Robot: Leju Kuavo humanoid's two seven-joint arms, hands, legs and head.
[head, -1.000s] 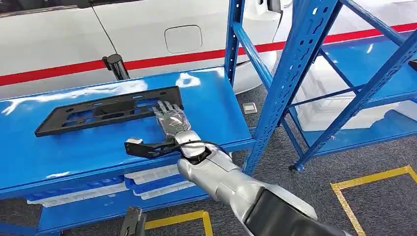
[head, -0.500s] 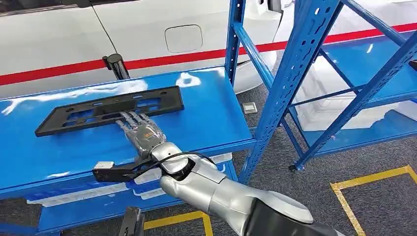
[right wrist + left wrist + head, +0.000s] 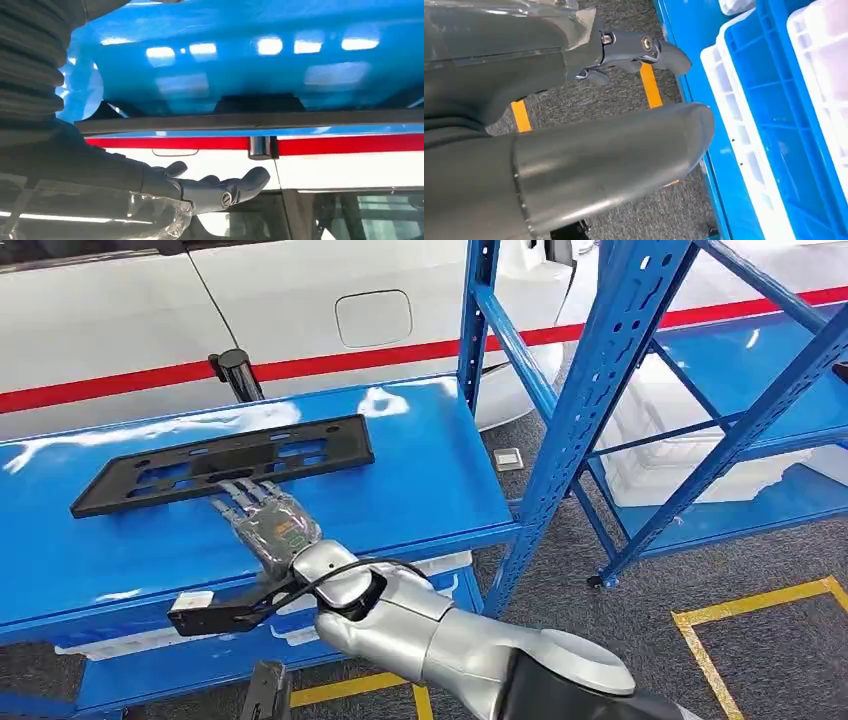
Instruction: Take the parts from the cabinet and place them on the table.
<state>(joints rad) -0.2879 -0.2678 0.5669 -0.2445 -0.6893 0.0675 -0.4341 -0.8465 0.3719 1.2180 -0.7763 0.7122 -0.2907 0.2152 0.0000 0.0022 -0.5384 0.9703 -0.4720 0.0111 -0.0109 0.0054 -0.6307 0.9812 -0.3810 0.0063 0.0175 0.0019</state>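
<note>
Sliding left along the blue shelf (image 3: 430, 460) since a second ago, the right hand (image 3: 262, 520) now sits fingers-spread and empty at the near edge of the black plate bracket (image 3: 225, 462) — looks lined up to grab it, nothing lifted yet.

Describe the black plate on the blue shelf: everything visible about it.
The black plate is a long, flat rectangular frame, seemingly matte plastic, pierced with slots and cut-outs. It lies flat on the glossy blue shelf, angled slightly, its right end farther back. The right hand reaches its near edge with fingers spread; whether they touch is unclear.
</note>
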